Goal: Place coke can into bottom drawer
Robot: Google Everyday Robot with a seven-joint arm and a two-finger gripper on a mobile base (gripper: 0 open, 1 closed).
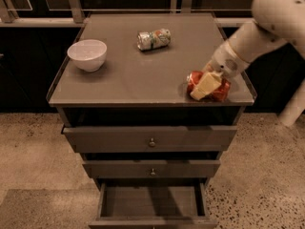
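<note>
The coke can (222, 91) lies on its side at the front right corner of the cabinet top (138, 78), red with part of it covered. My gripper (208, 84) is down on the can, reaching in from the right on the cream-white arm (248, 39), and its cream tip lies across the can's front. The bottom drawer (151, 202) stands pulled open at the foot of the cabinet, a wide shallow box with nothing in it.
A green-and-white can (153, 38) lies on its side at the back middle of the top. A white bowl (87, 55) stands at the left. Two knobbed drawers (151, 138) above the bottom one are slightly ajar. Speckled floor surrounds the cabinet.
</note>
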